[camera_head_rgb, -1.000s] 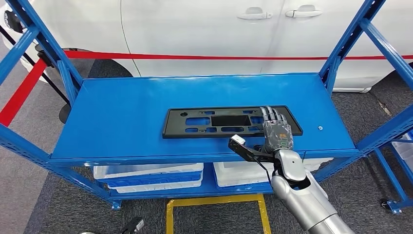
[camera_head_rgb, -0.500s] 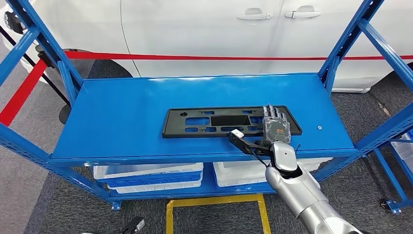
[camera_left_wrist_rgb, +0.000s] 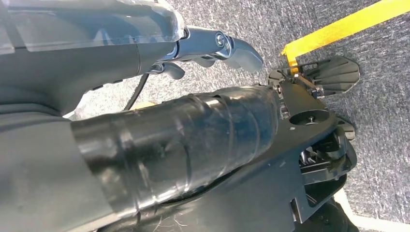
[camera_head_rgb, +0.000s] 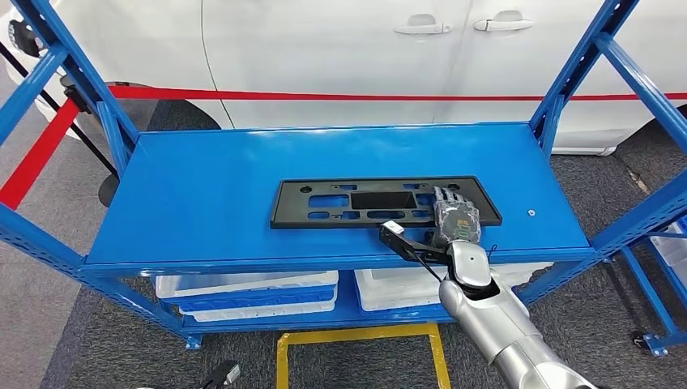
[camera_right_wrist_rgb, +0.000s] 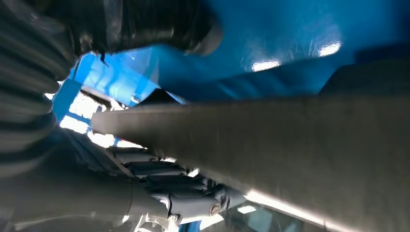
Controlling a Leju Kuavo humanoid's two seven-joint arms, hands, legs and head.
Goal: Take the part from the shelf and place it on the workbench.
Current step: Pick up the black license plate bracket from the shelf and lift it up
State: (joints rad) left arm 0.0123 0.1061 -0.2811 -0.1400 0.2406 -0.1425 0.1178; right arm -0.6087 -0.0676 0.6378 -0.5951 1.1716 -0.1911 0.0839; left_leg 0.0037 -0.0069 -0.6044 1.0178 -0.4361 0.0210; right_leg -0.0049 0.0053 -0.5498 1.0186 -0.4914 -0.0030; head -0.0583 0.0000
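Note:
The part is a flat black plate with cut-outs, lying flat near the front of the blue shelf. My right hand lies over the plate's right end, fingers on its top face. In the right wrist view the plate runs as a grey band between the fingers and the thumb, with blue shelf showing between thumb and plate. My left hand hangs over the carpet with nothing in it.
Blue uprights stand at the shelf's corners. White bins sit on the level below. Behind the shelf are a white car and a red barrier tape. Yellow tape marks the floor in front.
My right hand has drawn back slightly toward the plate's near edge and settled lower on it. The plate has not moved.

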